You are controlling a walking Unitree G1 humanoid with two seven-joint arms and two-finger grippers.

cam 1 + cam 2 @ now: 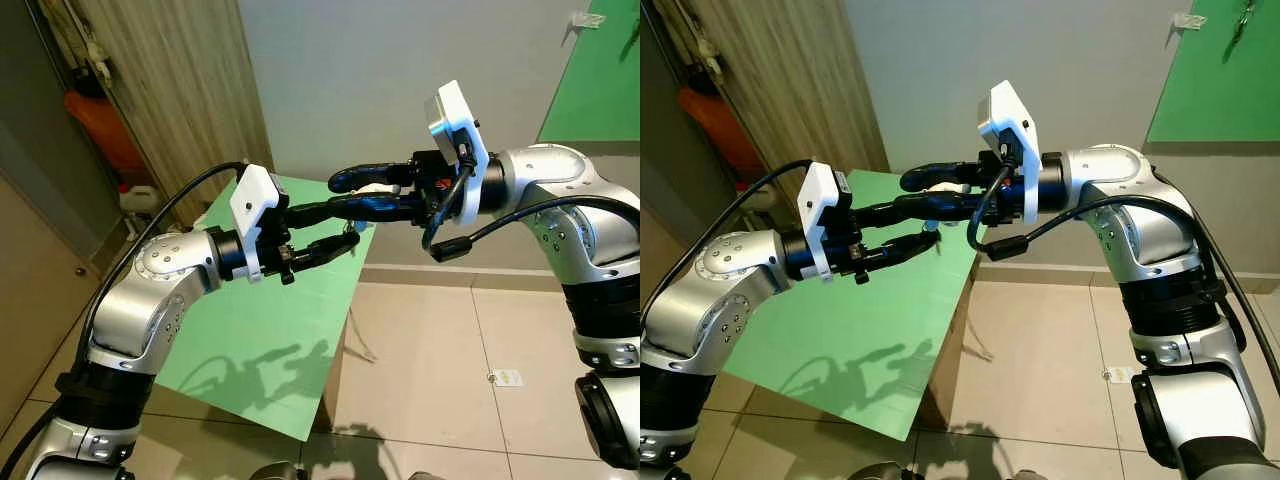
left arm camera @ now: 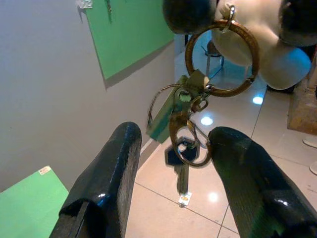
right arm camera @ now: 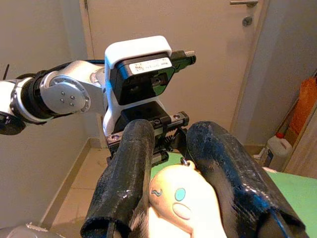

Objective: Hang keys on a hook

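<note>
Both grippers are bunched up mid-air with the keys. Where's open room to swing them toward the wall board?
It is crowded where the right gripper, shut on the cream charm of the keys, meets the open left gripper over the green table. Free room: the tiled floor right of the table, and the grey wall up to the green board.

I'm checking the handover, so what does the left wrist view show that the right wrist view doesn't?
Left wrist view: the brass ring with the keys dangling between the open left end effector's fingers, plus a green board on the wall.

Right wrist view: the left arm's camera mount facing it, a door behind, and the right end effector shut on the charm.

Both: the cream charm held by the right end effector.
</note>
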